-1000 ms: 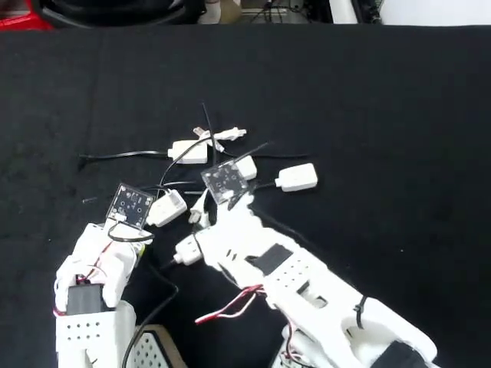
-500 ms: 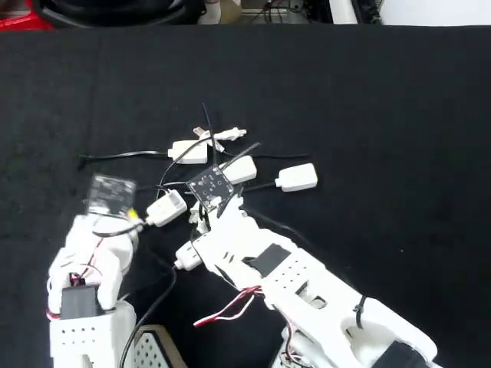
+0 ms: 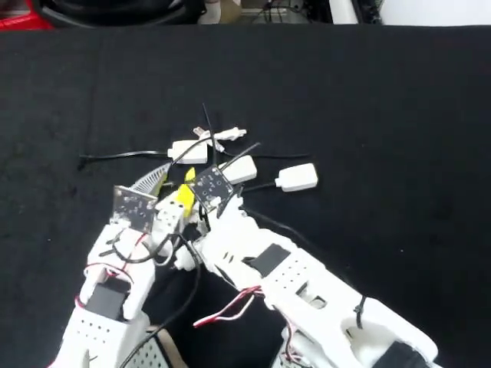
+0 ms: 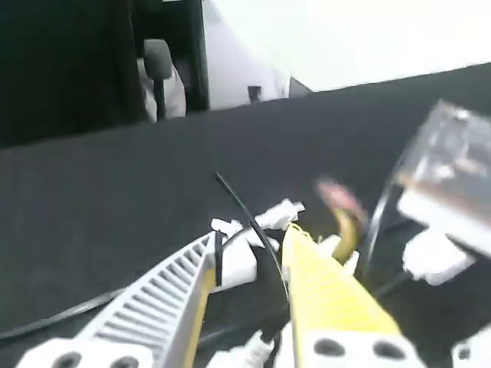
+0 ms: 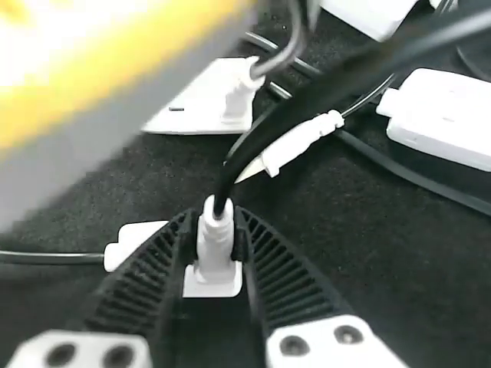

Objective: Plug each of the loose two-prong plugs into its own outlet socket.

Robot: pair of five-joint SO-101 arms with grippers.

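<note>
With the right pincer (image 5: 213, 224) clamped on 1 plug (image 5: 212, 264) and the left pincer (image 4: 252, 239) apart at its 11 o'clock, insertion looks next: line the prongs up with a socket (image 3: 298, 177) at 2 o'clock.

White plastic and black cord on plain black cloth.
The matte black cloth table (image 3: 399, 115) carries no pattern. At three o'clock of the tangle lies a white rectangular plastic block (image 3: 298, 178), and thin black cords (image 3: 123, 156) run out at nine. The left gripper (image 4: 252, 236) has one bright yellow finger (image 4: 322, 299) and one pale ribbed finger (image 4: 165, 287). The right gripper (image 5: 215, 218) is black and ribbed, and the white two-prong plug (image 5: 213, 268) sits between its fingers.
</note>
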